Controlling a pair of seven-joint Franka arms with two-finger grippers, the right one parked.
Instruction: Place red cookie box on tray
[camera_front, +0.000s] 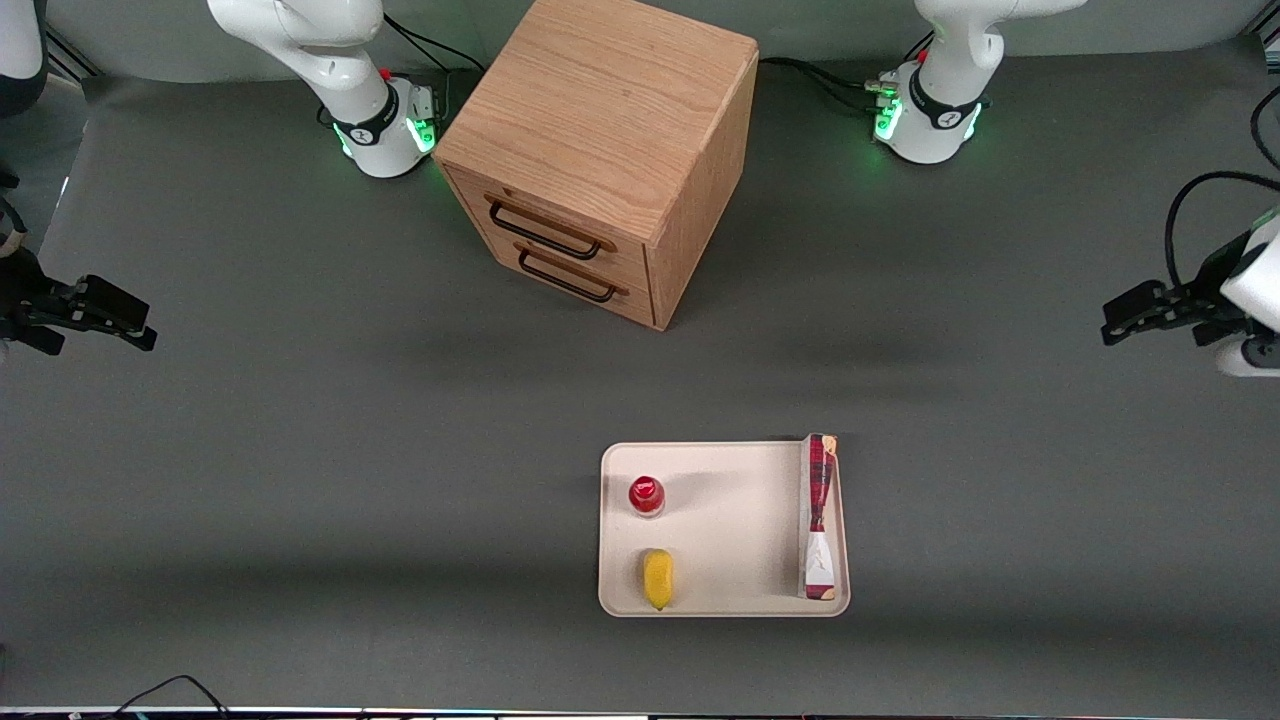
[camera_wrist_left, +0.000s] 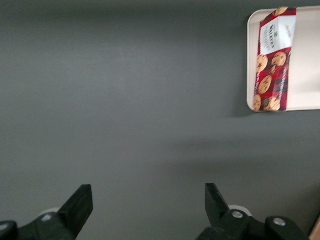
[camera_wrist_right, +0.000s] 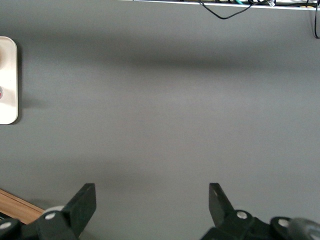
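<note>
Front view: box (camera_front: 819, 517) lies in tray (camera_front: 725, 530), along the rim at the working arm's end, standing on its long edge. Gripper (camera_front: 1112, 322) hovers over bare table, empty, fingers (camera_wrist_left: 80, 202) spread wide, well apart from the box, at roughly two o'clock from it.

Robot lab (arms (camera_front: 930, 80) on matted table (camera_front: 300, 450))
</note>
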